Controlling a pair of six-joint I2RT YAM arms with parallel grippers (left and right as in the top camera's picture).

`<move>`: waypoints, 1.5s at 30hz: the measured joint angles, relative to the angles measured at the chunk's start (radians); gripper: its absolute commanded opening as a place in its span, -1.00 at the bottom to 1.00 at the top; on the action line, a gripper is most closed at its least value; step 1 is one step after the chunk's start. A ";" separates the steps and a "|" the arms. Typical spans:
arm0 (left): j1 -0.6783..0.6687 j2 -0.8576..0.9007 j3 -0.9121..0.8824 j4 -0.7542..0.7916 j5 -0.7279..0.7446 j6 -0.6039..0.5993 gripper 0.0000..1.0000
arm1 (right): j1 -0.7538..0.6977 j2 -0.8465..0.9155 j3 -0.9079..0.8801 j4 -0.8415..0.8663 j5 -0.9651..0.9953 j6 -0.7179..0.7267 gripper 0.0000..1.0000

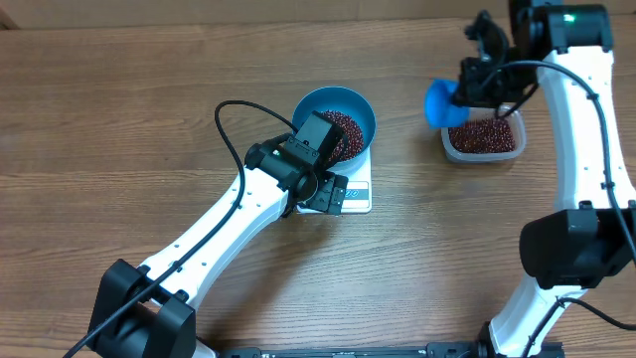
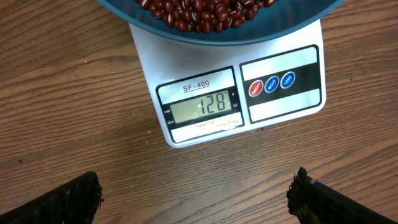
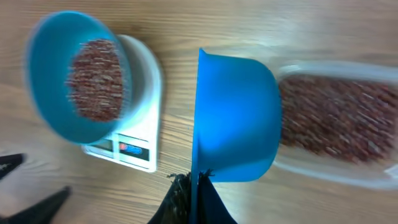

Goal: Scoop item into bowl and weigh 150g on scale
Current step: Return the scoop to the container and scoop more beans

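On the wooden tabletop [image 1: 119, 119], seen from overhead, my left arm [image 1: 229, 224] stretches from the bottom left toward the middle. My left jaws hang spread wide, gripping nothing, over the front edge of the scale [image 1: 360, 184]. In the left wrist view their two dark tips sit at the bottom corners with bare wood between them. The scale is small, white and flat. Its display [image 2: 202, 106] reads 128, with three round buttons to the right of it. A deep blue bowl [image 1: 370, 119] stands on the scale, overhanging it, and holds a heap of small dark red beans [image 1: 343, 127].

Further right, apart from the bowl, a blue scoop [image 1: 439, 102] is held above the tabletop at the left end of a clear tub [image 1: 484, 159]. My right jaws are closed on the scoop's thin handle. The scoop is turned on its side, so the right wrist view shows its rounded outside; I cannot tell whether anything is in it. The tub lies on the tabletop, filled with more beans. My right arm [image 1: 586, 129] runs along the right edge.
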 measured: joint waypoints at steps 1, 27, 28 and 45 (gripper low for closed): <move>0.000 0.000 0.000 0.000 0.000 0.000 0.99 | -0.015 0.000 0.000 -0.008 0.023 0.001 -0.93; 0.000 0.000 0.000 0.000 0.000 0.000 0.98 | -0.062 0.000 -0.417 0.269 0.317 0.050 -0.93; 0.000 0.000 0.000 0.000 0.000 0.000 0.99 | -0.061 0.000 -0.425 0.268 0.303 0.049 -0.92; 0.000 0.000 0.000 0.000 0.000 0.000 0.99 | -0.137 0.000 -0.406 0.217 0.069 0.052 -0.93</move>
